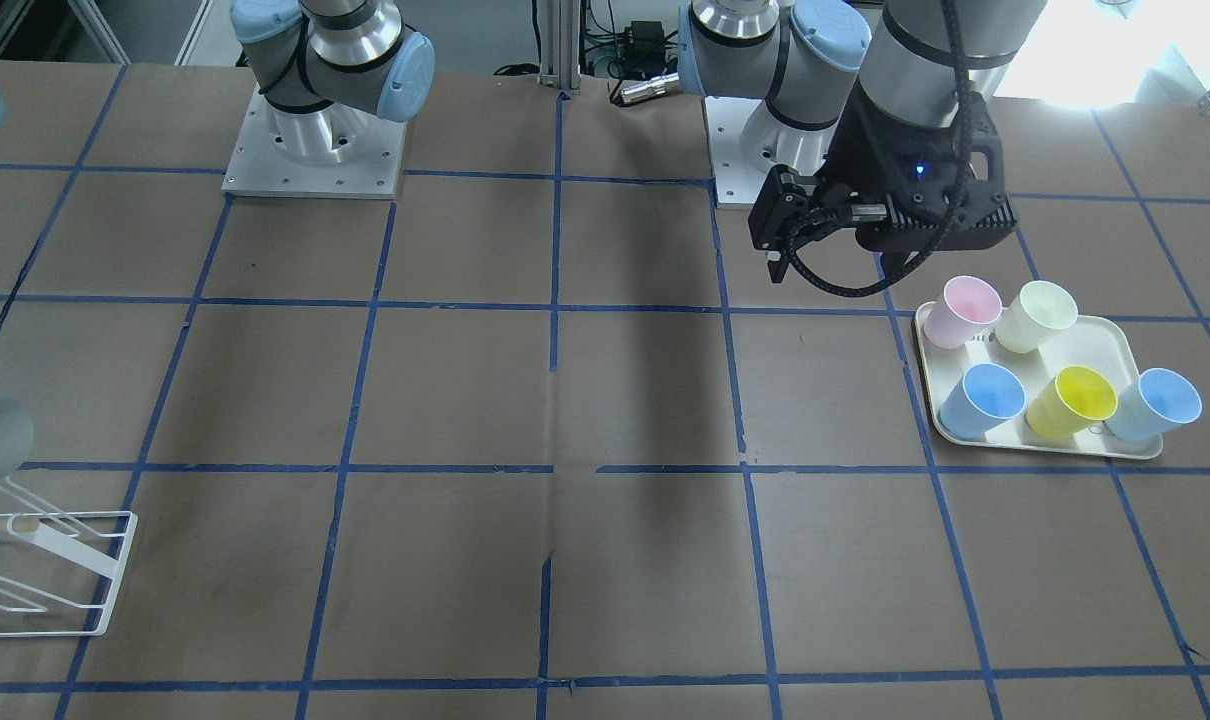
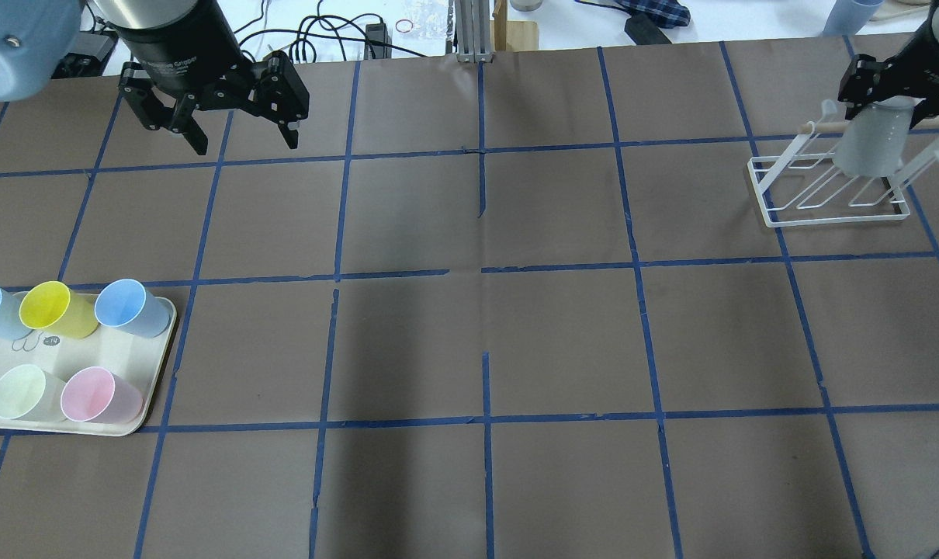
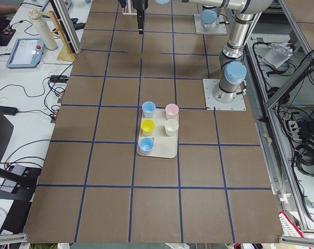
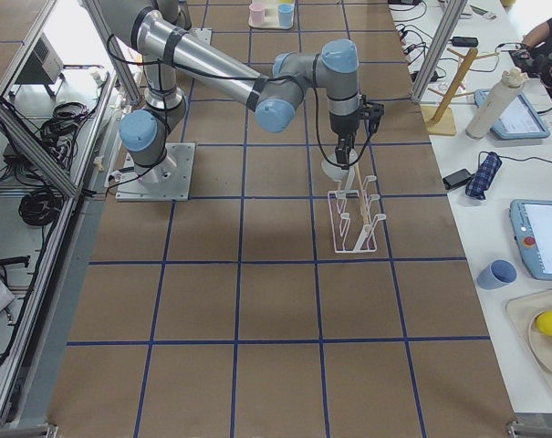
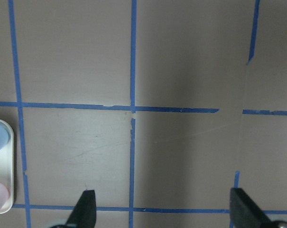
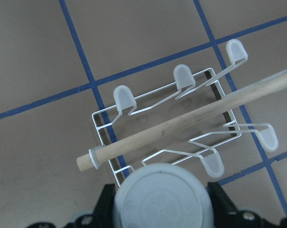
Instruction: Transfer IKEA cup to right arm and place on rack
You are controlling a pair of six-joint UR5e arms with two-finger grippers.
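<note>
The IKEA cup point(image 2: 869, 144) is pale grey and held mouth down in my right gripper point(image 2: 885, 105), which is shut on its wall. It hangs right over the slanted prongs of the white wire rack point(image 2: 795, 210) at the far right. I cannot tell whether it touches a prong. In the right wrist view the cup's base point(image 6: 162, 197) fills the bottom, with the rack point(image 6: 134, 102) and its wooden dowel point(image 6: 190, 121) beyond it. My left gripper point(image 2: 213, 132) is open and empty, high above the table's far left; its fingertips point(image 5: 86, 204) show in the left wrist view.
A cream tray point(image 2: 157, 365) at the near left holds two light blue cups, a yellow, a pale green and a pink one point(image 2: 97, 394). Blue tape lines grid the brown table. A wooden stand and cables lie beyond the far edge.
</note>
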